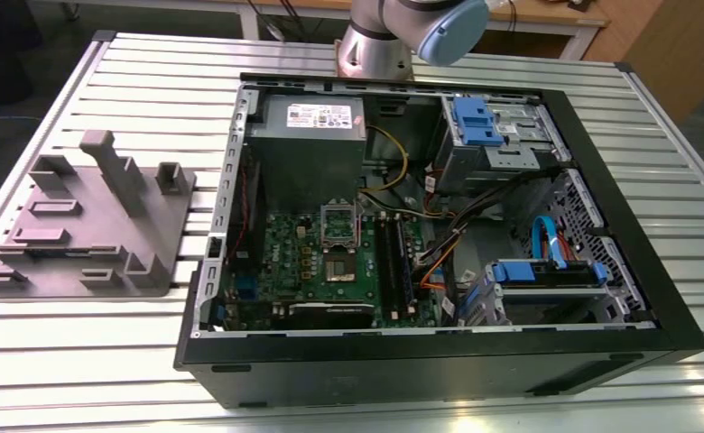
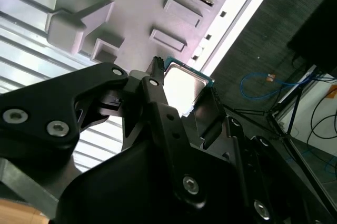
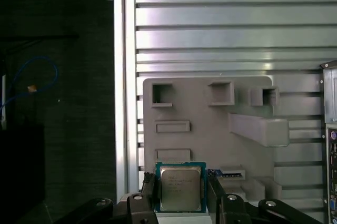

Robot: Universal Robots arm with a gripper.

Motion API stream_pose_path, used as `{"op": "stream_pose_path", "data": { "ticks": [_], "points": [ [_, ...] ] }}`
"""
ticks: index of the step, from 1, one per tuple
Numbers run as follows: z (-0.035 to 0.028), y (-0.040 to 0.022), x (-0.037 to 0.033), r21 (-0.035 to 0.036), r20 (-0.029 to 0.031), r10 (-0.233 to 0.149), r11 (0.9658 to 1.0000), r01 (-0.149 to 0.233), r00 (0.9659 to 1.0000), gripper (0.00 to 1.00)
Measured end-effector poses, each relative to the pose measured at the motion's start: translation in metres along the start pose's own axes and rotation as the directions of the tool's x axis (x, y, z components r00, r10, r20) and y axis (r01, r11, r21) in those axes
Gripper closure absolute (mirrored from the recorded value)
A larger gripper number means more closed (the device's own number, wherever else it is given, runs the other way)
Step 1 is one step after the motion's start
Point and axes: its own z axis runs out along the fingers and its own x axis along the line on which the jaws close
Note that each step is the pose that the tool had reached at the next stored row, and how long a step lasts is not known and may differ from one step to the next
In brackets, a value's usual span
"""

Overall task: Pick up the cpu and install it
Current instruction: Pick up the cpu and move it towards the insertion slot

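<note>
You have the gripper (image 3: 181, 182) pinching the cpu (image 3: 180, 188) by two opposite edges, over the grey fixture (image 3: 210, 129). Pick looks done; install into the computer case (image 1: 641, 271) beside that fixture isn't.

In the exterior view the arm (image 1: 376, 50) shows as a silver-grey segment standing upright at the far edge, with a pale blue cap on the joint (image 1: 455, 29) beside it; in both wrist views the black gripper (image 3: 180, 197) (image 2: 184, 91) reaches out ahead of the cameras; its two fingers (image 3: 148, 192) are drawn in against opposite edges of the cpu (image 3: 180, 186), which sits flat between them; black linkage arms (image 2: 47, 113) with bolt heads spread out behind the fingers.
</note>
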Motion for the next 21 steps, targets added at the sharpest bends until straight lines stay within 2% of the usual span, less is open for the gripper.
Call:
{"op": "stream_pose_path", "data": {
  "ticks": [14,18,21],
  "points": [
    [-0.0248,0.0009,-0.0003,0.0002,0.0,0.0,1.0,0.0,1.0,0.53],
    [-0.0298,0.001,-0.0003,0.0002,0.0,0.0,1.0,0.0,1.0,0.53],
    [-0.0309,0.0011,-0.0003,0.0,0.0003,0.0,1.0,0.0,1.0,0.53]
  ]
}}
